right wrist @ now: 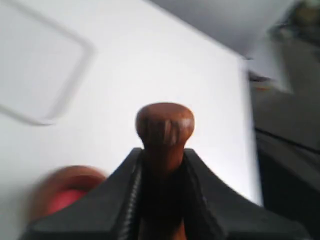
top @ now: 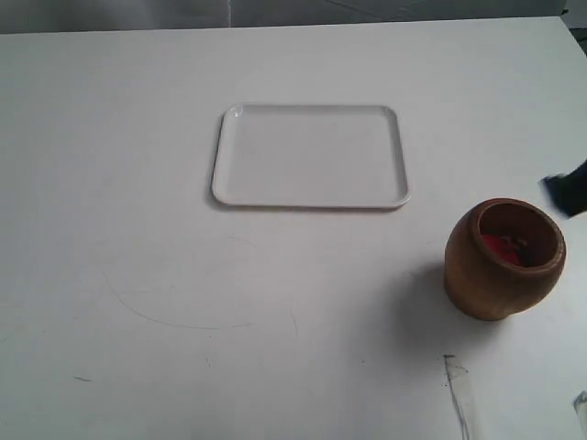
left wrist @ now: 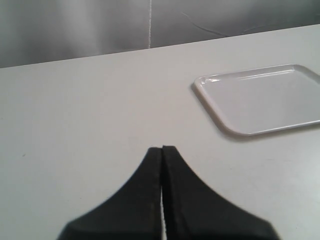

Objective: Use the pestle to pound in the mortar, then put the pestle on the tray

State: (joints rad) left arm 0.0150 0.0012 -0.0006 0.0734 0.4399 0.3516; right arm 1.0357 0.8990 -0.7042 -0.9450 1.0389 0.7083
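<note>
R claw (right wrist: 162,153) grips the pestle (right wrist: 164,122) tight: line it up over the mortar (top: 472,280) on the counter's (top: 138,183) right side, then go straight down; L claw (left wrist: 162,150) is pressed together, empty.

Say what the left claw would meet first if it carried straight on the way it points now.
Probably only bare table: the shut left claw aims along it towards its far edge, and the tray sits off to one side of that line. Depth is hard to judge.
</note>
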